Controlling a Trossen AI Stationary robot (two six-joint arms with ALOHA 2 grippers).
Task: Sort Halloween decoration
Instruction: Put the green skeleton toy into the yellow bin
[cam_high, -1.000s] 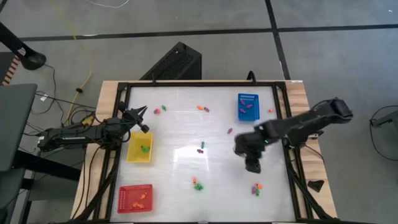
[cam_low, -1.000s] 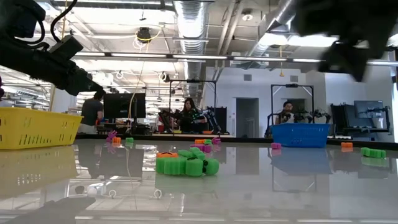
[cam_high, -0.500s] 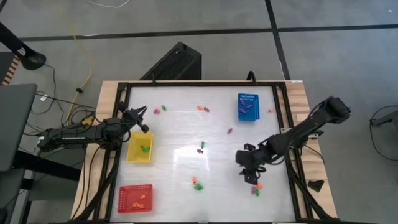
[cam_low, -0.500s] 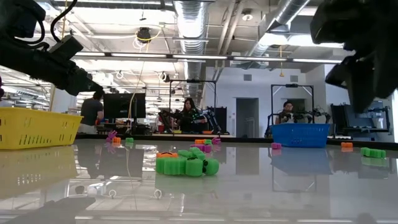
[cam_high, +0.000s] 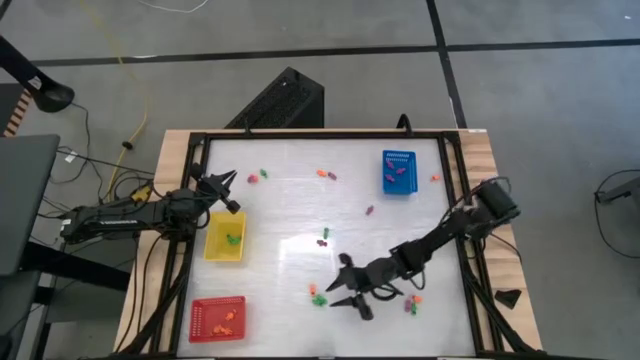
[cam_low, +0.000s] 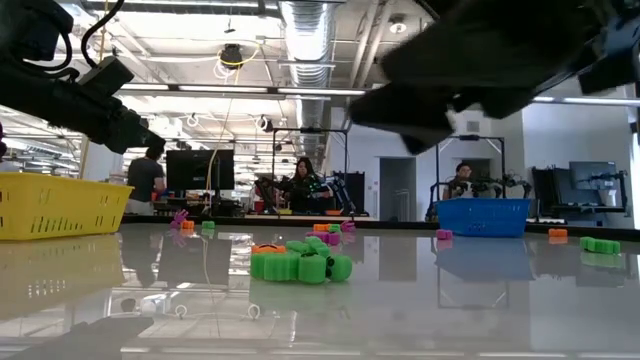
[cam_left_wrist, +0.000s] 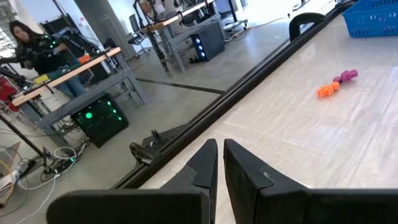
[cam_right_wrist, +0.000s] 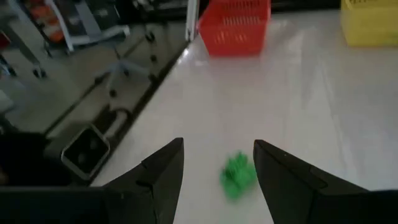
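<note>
The right gripper (cam_high: 345, 288) is hovering with jaws spread wide just beside the green piece (cam_high: 318, 297), with nothing held. Closing off-center is likely to flick the piece away. The left gripper (cam_high: 225, 190) is waiting, pinched shut, by the yellow tray (cam_high: 211, 247).

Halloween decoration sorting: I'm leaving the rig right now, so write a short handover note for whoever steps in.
Right gripper: open, empty, low over the table's near middle, lined up on a green piece between its fingers.
Left gripper: shut, empty, waiting beside the yellow tray.
Done: some pieces lie in the yellow tray, the red tray and the blue tray.
Left: the green and orange cluster by the right gripper, the mixed cluster near the right edge, and scattered pieces across the table's far half.
</note>
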